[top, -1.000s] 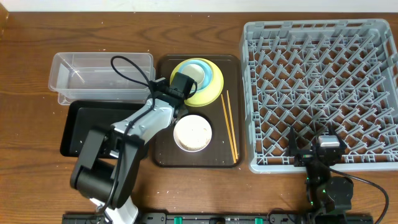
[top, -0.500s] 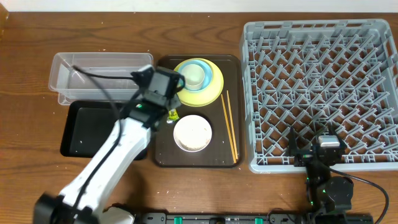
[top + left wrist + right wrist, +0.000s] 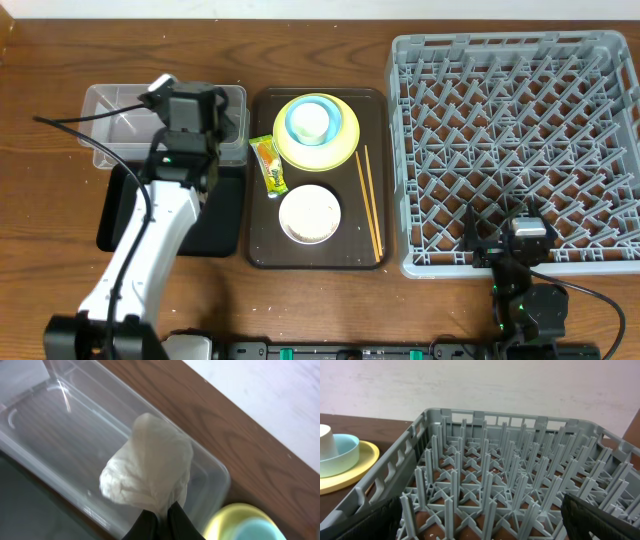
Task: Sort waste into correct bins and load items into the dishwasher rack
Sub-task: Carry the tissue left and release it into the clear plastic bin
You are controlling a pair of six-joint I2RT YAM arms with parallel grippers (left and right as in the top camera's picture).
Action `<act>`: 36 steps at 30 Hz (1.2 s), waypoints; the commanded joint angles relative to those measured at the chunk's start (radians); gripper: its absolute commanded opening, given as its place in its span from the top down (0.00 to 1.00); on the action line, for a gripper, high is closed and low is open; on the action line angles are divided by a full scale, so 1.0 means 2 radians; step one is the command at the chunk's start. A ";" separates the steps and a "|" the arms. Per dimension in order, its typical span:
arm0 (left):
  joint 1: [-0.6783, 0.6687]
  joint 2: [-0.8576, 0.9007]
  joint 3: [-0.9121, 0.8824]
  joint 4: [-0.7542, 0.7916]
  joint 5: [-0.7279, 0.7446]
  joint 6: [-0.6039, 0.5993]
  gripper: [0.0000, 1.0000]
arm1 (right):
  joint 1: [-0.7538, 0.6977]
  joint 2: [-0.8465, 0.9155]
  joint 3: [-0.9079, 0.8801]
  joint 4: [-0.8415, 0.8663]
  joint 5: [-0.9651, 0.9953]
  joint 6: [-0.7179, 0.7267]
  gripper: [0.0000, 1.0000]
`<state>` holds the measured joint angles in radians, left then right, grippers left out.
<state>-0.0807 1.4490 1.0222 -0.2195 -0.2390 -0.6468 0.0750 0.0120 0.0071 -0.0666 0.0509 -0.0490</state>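
- Napkin [image 3: 150, 470], white and crumpled, is pinched by one tuft in the left tool [image 3: 161, 512], whose jaws are almost fully closed on it.
- It hangs over the inside of the clear tub [image 3: 55, 430], toward the end of the tub nearest the yellow plate [image 3: 345, 150]. By my reading, simply letting go would drop it straight in.
- The tub's long axis runs left to right across the surface [image 3: 330, 310] in the overhead view. The black tray [image 3: 125, 210] lies just beside it on the robot's side, so drifting that way would risk the wrong bin.
- The left arm [image 3: 150, 240] is the nearer one. The right tool [image 3: 480, 510] sits with jaws spread wide and empty at the near edge of the dishwasher rack [image 3: 520, 140], well apart from the tub.
- A snack wrapper [image 3: 268, 166] lies on the brown serving tray [image 3: 260, 245], between tub and plate.
- Hidden: from overhead the wrist covers the napkin. The napkin does not touch the tub floor. No rice grains can be made out.
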 commanded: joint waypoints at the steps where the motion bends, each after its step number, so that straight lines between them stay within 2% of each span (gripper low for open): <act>1: 0.019 0.035 -0.002 0.024 -0.002 0.032 0.90 | -0.005 -0.003 -0.001 -0.002 -0.002 -0.006 0.01; 7: 0.036 0.086 -0.002 0.068 -0.002 0.035 0.90 | -0.005 -0.003 -0.001 -0.002 -0.002 -0.006 0.01; 11: 0.045 0.111 -0.002 0.091 -0.002 0.035 0.83 | -0.005 -0.003 -0.001 -0.002 -0.002 -0.006 0.01; 13: 0.048 0.114 -0.002 0.094 -0.002 0.035 0.55 | -0.005 -0.003 -0.001 -0.002 -0.002 -0.006 0.01; 14: 0.048 0.114 -0.002 0.094 -0.002 0.035 0.47 | -0.005 -0.003 -0.001 -0.002 -0.002 -0.006 0.01; 15: 0.049 0.112 -0.002 0.096 -0.002 0.035 0.40 | -0.005 -0.003 -0.001 -0.002 -0.002 -0.006 0.01; 17: 0.048 0.106 -0.001 0.095 -0.002 0.035 0.36 | -0.005 -0.003 -0.001 -0.002 -0.002 -0.006 0.01; 21: 0.047 0.077 -0.001 0.077 0.022 0.035 0.34 | -0.005 -0.003 -0.001 -0.002 -0.002 -0.006 0.01; 25: 0.047 0.029 -0.001 0.026 0.086 0.035 0.34 | -0.005 -0.003 -0.001 -0.002 -0.002 -0.006 0.01; 30: 0.047 -0.026 -0.002 -0.080 0.185 0.033 0.43 | -0.005 -0.003 -0.001 -0.002 -0.002 -0.006 0.01; 36: 0.026 -0.038 -0.002 -0.208 0.209 0.034 0.45 | -0.005 -0.003 -0.001 -0.002 -0.002 -0.006 0.01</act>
<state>-0.0032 1.3705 1.0210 -0.5823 0.1162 -0.5789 0.0750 0.0120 0.0071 -0.0662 0.0513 -0.0494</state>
